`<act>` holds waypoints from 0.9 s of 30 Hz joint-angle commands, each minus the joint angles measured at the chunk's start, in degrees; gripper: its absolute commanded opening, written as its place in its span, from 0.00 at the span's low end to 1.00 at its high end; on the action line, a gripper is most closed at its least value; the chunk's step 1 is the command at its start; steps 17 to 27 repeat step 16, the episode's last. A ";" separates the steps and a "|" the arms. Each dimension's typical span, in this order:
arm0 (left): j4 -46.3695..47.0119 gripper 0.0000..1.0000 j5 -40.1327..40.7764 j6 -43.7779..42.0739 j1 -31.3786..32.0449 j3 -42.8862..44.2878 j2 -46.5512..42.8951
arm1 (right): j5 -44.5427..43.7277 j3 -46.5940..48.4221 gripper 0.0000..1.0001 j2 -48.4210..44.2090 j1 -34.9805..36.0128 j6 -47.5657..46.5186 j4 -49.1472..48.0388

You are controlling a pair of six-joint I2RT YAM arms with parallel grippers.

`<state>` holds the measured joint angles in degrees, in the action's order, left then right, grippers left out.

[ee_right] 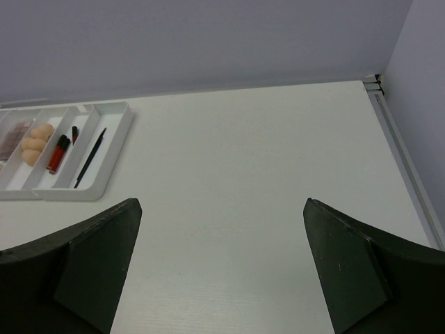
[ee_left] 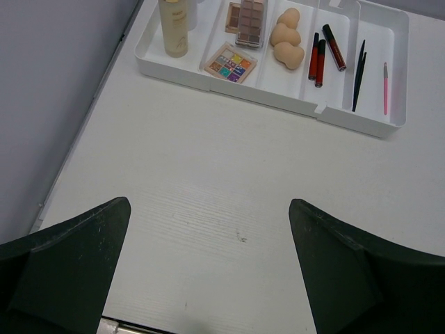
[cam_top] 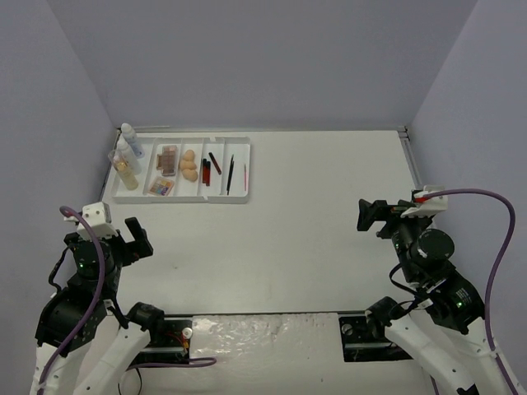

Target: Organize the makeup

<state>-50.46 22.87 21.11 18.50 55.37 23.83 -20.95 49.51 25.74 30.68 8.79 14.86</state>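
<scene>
Three peach egg-shaped sponges (ee_left: 287,38) sit clustered in one compartment of the white tray (ee_left: 243,90), while my left pincer (ee_left: 208,205) and right pincer (ee_right: 222,203) gape empty.

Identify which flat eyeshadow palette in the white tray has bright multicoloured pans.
The small square palette at its compartment's near end; the brown palettes behind it show only browns.

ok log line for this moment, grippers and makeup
left gripper: open, empty | right gripper: open, empty | makeup: in tray, neither gripper near it
</scene>
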 commanded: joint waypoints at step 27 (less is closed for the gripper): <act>3.28 0.97 -1.21 0.88 -0.31 -1.33 3.40 | 3.00 1.01 1.00 6.01 -0.27 0.67 -5.19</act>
